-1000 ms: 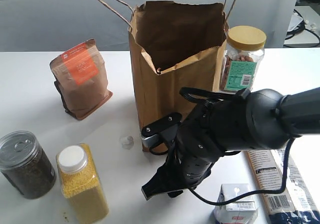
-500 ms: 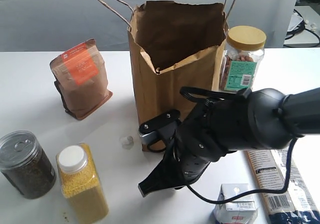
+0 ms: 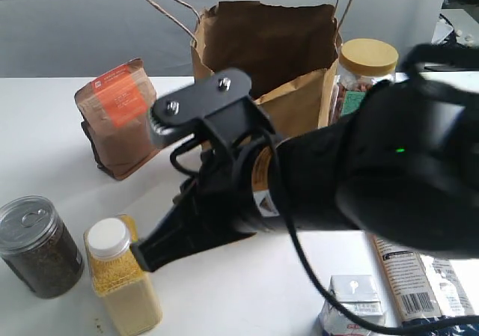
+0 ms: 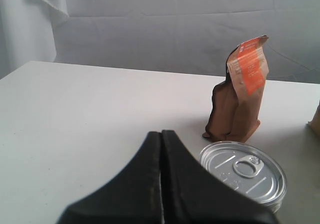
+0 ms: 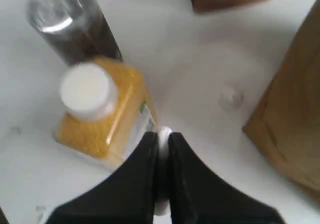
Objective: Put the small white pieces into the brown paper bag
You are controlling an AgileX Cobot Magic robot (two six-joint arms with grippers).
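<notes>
Nearest the exterior camera, on the right, a white carton [image 3: 352, 306] is standing on the white table [image 3: 45, 164]. A yellow-filled bottle [image 3: 123, 280] and a dark tin can [image 3: 37, 246] are sitting off to the left. The left gripper [image 4: 161, 134], seen only in its wrist view, is pointing over the can, its jaws pressed flat together. Just beside the bottle, the right gripper [image 5: 162, 140] is hovering with its jaws nearly together, pinching a small white piece [image 5: 163, 132] at their tips. Farther on, a translucent piece [image 5: 231, 98] is lying on the table near the foot of the brown paper bag [image 3: 262, 59]. The bag is standing open-mouthed behind the arm. An orange-labelled pouch [image 3: 120, 115] and a nut jar [image 3: 367, 81] are flanking it.
</notes>
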